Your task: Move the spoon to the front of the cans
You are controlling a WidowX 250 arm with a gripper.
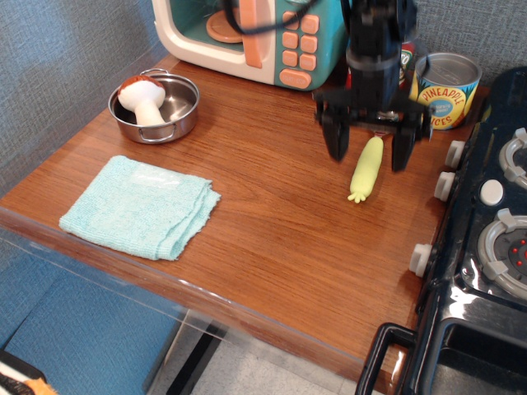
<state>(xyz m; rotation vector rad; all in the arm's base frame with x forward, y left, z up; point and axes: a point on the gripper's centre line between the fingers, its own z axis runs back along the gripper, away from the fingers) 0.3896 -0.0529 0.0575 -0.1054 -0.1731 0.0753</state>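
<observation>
Spoon [366,169]: lying flat on the wooden counter [272,222], pale yellow-green handle showing, nubbed end toward 6 o'clock; the bowl end points to 12 o'clock and is hidden behind the gripper body.

Cans [445,90]: at 1 o'clock from the spoon, near it; the pineapple tin is plain, the second is mostly hidden by the arm.

Gripper [368,150]: fingers spread wide, holding nothing, one either side of the handle and clear of it.

Step, as judged: release made, withdrawal due. Lift straight up, so neither finger knocks the handle sideways.

Toy microwave [247,37]: at 11 o'clock.

Pot [156,111] with mushroom [142,96]: at 9 o'clock, well apart.

Cloth [140,206]: at 8 o'clock.

Stove [494,239]: at 3 o'clock, its knobs near the spoon.
</observation>
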